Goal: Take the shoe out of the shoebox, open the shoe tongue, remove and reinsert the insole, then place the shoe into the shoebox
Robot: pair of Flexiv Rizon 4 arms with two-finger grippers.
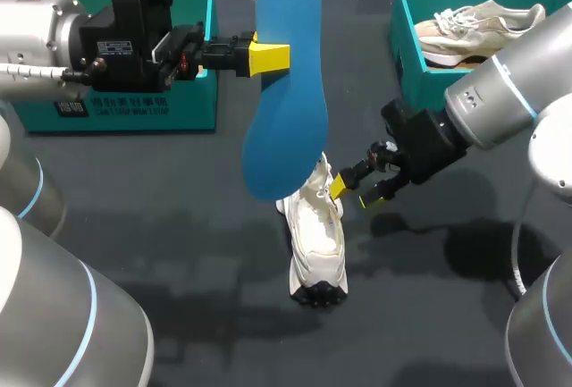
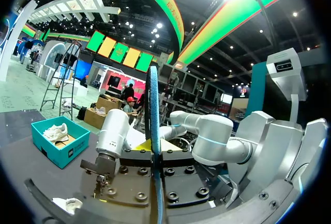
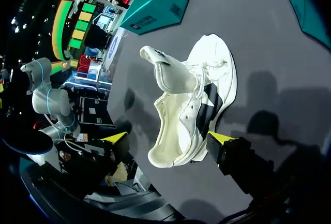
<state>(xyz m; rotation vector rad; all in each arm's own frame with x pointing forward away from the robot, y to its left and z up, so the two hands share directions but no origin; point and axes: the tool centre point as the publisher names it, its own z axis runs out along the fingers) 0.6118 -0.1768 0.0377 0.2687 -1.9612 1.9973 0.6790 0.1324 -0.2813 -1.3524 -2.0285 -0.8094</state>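
A blue insole [image 1: 286, 92] hangs upright in the air over the table's middle, with my left gripper [image 1: 268, 56] shut on its upper part. In the left wrist view the insole [image 2: 153, 105] shows edge-on between the yellow tips of that gripper [image 2: 153, 145]. Below it a white shoe [image 1: 315, 239] lies on the dark table, its tongue [image 3: 165, 71] pulled up and out. My right gripper [image 1: 356, 194] stands open to the right of the shoe. In the right wrist view the shoe [image 3: 191, 110] sits partly between the spread fingers of the gripper [image 3: 170, 138].
A teal shoebox [image 1: 125, 105] stands at the back left behind my left arm. A second teal shoebox [image 1: 407, 38] at the back right holds a beige shoe [image 1: 474, 25]. Bare dark table lies in front of the white shoe.
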